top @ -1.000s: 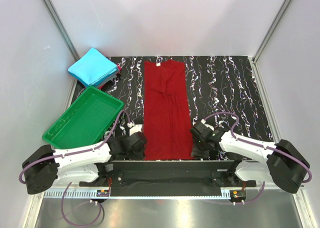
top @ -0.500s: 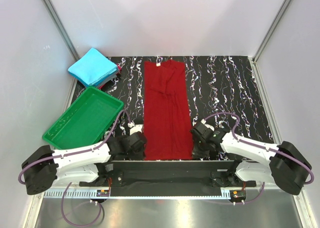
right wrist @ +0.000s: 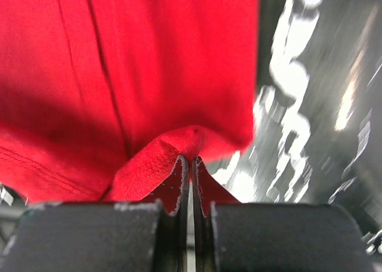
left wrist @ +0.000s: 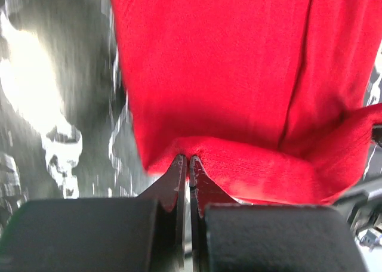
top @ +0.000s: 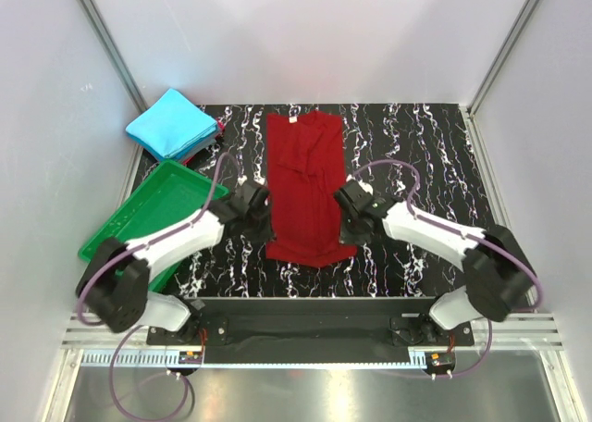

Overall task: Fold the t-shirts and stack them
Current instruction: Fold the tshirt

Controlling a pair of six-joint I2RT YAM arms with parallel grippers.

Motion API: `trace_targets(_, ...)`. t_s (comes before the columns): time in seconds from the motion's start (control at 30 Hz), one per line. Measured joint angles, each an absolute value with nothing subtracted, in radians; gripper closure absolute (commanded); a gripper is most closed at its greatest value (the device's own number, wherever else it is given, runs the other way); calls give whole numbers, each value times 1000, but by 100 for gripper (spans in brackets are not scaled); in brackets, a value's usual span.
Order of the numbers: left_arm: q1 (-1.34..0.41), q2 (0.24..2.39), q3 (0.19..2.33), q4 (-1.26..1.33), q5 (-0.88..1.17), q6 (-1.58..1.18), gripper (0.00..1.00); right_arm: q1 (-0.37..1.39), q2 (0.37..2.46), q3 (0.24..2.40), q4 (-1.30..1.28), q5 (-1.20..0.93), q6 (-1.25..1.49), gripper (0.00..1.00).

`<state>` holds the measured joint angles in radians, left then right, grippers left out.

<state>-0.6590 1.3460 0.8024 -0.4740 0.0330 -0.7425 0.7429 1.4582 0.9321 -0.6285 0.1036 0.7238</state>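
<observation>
We see the red shirt (top: 305, 177) stretched between the left gripper (top: 256, 206) and right gripper (top: 349, 209). Each is clamped on a hem corner, raised off the marbled black table (top: 416, 154) within white walls (top: 324, 33) — a second ago that hem lay flat, nearer the bases.

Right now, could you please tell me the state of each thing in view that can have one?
red t-shirt: folded into a long strip, its near hem raised and doubled back over it.
blue t-shirt: folded into a square, lying at the far left.
green tray: open side up, beside the red t-shirt.
left gripper: shut on the hem's left corner.
right gripper: shut on the hem's right corner.
</observation>
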Motion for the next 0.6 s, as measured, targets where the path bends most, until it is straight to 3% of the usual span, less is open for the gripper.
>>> trace_targets(0.43,-414,1885,1442,-502,128,-556,100,461,1811,1387,-551,97,332,100)
trace_targets(0.6,-368,1983,1555,-507,129,-520,100,412,1956,1489,-515,49,266,100)
